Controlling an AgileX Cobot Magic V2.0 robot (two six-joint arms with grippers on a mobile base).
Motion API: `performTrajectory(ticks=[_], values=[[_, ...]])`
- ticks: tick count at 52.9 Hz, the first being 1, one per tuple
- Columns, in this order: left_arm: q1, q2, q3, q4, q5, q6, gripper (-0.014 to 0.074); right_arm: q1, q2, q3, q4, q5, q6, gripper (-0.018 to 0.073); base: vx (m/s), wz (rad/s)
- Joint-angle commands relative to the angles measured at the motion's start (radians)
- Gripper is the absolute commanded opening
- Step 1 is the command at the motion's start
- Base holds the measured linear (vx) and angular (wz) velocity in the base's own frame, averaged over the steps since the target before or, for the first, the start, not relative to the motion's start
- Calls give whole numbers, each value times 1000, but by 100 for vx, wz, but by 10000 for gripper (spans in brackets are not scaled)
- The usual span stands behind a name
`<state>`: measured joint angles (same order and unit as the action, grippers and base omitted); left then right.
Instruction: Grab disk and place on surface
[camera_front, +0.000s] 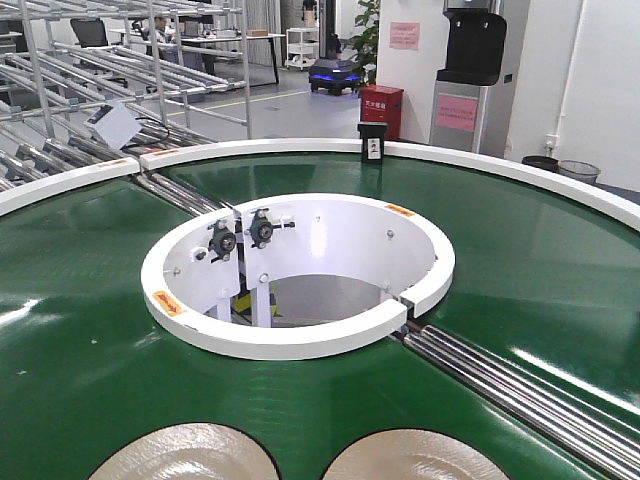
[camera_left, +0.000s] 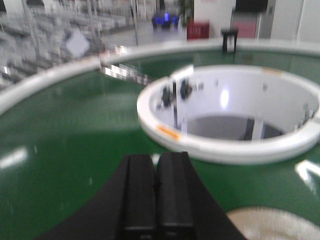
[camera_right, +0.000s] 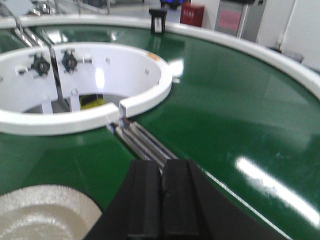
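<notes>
A factory hall is stretching out in the background, with metal racks (camera_front: 100, 60) and a red box (camera_front: 381, 108) whose white writing is way too small to read. Same deal with the pink signs (camera_front: 404, 35) on the wall and the orange stickers (camera_front: 168, 303) on the white ring (camera_front: 300, 340), which is sitting in the middle of the green conveyor belt (camera_front: 80, 330). The left end effector (camera_left: 156, 167) is hovering over the belt with its fingers pressed tight together, gripping nothing, and the right end effector (camera_right: 161, 170) is doing exactly the same. Two pale disks are lying flat on the belt at the near edge, the left disk (camera_front: 180, 455) and the right disk (camera_front: 415, 458), side by side but not touching, both getting cut off by the frame. They're round and face-up, so no long axis and they aren't pointing anywhere. Each wrist view is catching a slice of one disk, can't tell which.
</notes>
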<state>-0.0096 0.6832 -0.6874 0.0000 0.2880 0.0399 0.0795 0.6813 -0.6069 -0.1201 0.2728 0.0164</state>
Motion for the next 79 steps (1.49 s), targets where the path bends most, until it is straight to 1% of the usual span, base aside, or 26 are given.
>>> performTrajectory(ticks=[1, 6, 9, 12, 15, 18, 22, 26, 31, 38, 45, 49, 51, 53, 55, 58, 59, 62, 63, 64, 65, 67, 70, 75, 79], values=[[2, 63, -28, -5, -29, 3, 76, 0, 31, -33, 3, -46, 1, 79, 0, 0], [2, 132, -28, -5, 13, 3, 165, 0, 55, -33, 30, 7, 1, 165, 0, 0], [2, 186, -28, -5, 41, 3, 234, 0, 63, -33, 61, 22, 1, 217, 0, 0], [2, 232, -28, -5, 57, 3, 318, 0, 66, -33, 107, 33, 1, 291, 0, 0], [2, 284, -28, -5, 60, 3, 398, 0, 66, -33, 147, 36, 1, 365, 0, 0], [2, 328, -28, -5, 53, 3, 458, 0, 66, -33, 179, 35, 1, 426, 0, 0], [2, 387, -28, -5, 43, 3, 514, 0, 66, -33, 208, 36, 1, 496, 0, 0], [2, 446, -28, -5, 29, 3, 535, 0, 66, -33, 228, 36, 1, 542, 0, 0], [2, 512, -29, -18, 34, -3, 531, 0, 66, -33, 232, 36, 1, 566, 0, 0], [2, 607, -100, -131, 129, 15, 498, 0, 66, -33, 231, 36, 0, 567, 0, 0], [2, 706, -208, -193, 194, 73, 453, 0, 66, -33, 231, 36, -3, 566, 0, 0], [15, 765, -265, -239, 220, 100, 442, 0, 66, -33, 231, 43, -2, 566, 0, 0], [23, 787, -290, -269, 236, 130, 442, 0, 66, -33, 230, 48, -2, 566, 0, 0], [38, 818, -320, -317, 261, 176, 442, 0, 66, -33, 224, 58, -2, 566, 0, 0], [52, 842, -333, -349, 284, 220, 442, 0, 66, -33, 217, 67, -3, 566, 0, 0], [76, 876, -352, -432, 325, 304, 442, 0, 66, -33, 205, 74, -6, 566, 0, 0], [86, 882, -354, -453, 331, 338, 442, 0, 66, -33, 199, 79, -6, 566, 0, 0], [111, 915, -356, -567, 356, 448, 442, 0, 66, -33, 196, 90, -6, 566, 0, 0], [115, 921, -356, -594, 361, 476, 442, 0, 66, -33, 196, 93, -6, 566, 0, 0], [121, 932, -356, -647, 376, 533, 442, 0, 66, -33, 196, 95, -6, 566, 0, 0], [123, 938, -356, -659, 381, 547, 442, 0, 66, -33, 196, 97, -6, 566, 0, 0], [127, 957, -356, -743, 416, 639, 442, 0, 66, -33, 197, 100, -6, 566, 0, 0], [127, 984, -356, -815, 458, 728, 442, 0, 66, -33, 197, 99, -6, 566, 0, 0], [126, 1026, -356, -875, 503, 801, 442, 0, 66, -33, 197, 99, -6, 566, 0, 0], [126, 1055, -356, -897, 525, 812, 442, 0, 66, -33, 197, 99, -6, 566, 0, 0]])
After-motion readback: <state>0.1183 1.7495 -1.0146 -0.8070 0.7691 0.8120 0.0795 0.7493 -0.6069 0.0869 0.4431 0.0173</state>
